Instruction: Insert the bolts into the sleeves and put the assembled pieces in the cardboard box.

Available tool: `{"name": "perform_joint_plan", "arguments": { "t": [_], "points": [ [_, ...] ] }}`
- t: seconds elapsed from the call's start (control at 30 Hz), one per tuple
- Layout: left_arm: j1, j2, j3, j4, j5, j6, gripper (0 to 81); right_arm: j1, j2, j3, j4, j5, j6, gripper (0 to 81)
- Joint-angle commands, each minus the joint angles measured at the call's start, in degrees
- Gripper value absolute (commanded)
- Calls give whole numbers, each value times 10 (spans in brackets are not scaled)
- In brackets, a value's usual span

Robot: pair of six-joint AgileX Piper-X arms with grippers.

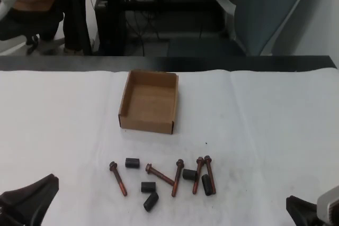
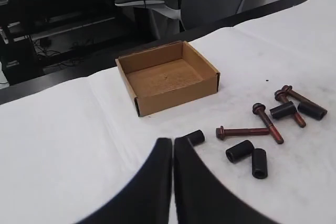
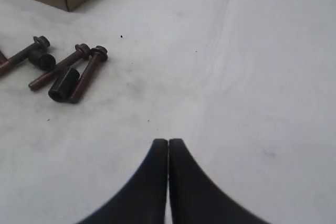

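Note:
Several copper-coloured bolts [image 1: 160, 174] and several short black sleeves [image 1: 132, 162] lie loose on the white cloth, in front of the open cardboard box [image 1: 149, 100]. None of the bolts sits in a sleeve. The box is empty. My left gripper [image 2: 172, 141] is shut with nothing in it, near the front left corner of the bench, short of a sleeve [image 2: 195, 137]. My right gripper [image 3: 168, 141] is shut and empty too, at the front right, well away from the nearest bolts [image 3: 89, 73] and sleeve [image 3: 63, 84].
White cloth [image 1: 275, 125] covers the bench. Beyond its dark far edge stand office chairs [image 1: 249, 3] and desks. Bare cloth spreads to both sides of the box and the parts.

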Motion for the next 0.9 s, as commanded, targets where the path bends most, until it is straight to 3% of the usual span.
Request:
{"name": "perform_joint_plan", "arguments": {
  "t": [0.0, 0.07, 0.23, 0.33, 0.57, 0.7, 0.87],
  "points": [
    [-1, 2, 0, -17, 6, -3, 18, -2, -2, -7, -18, -4, 4, 6],
    [-1, 2, 0, -20, 18, -14, 18, -2, -2, -7, -27, -6, 9, 6],
    [-1, 2, 0, -23, 75, -134, 18, -2, -2, -7, -83, -6, 122, 6],
    [-1, 2, 0, -39, 99, -144, 18, -2, -2, -7, -111, 11, 147, 6],
    [-1, 2, 0, -50, 76, -186, 18, -2, -2, -7, -122, 10, 153, 6],
    [-1, 2, 7, -45, 3, -258, 18, -2, -2, -7, -121, 0, 153, 6],
    [-1, 2, 23, -31, 5, -299, 18, -2, -2, -7, -121, -111, 152, 6]
  ]
}}
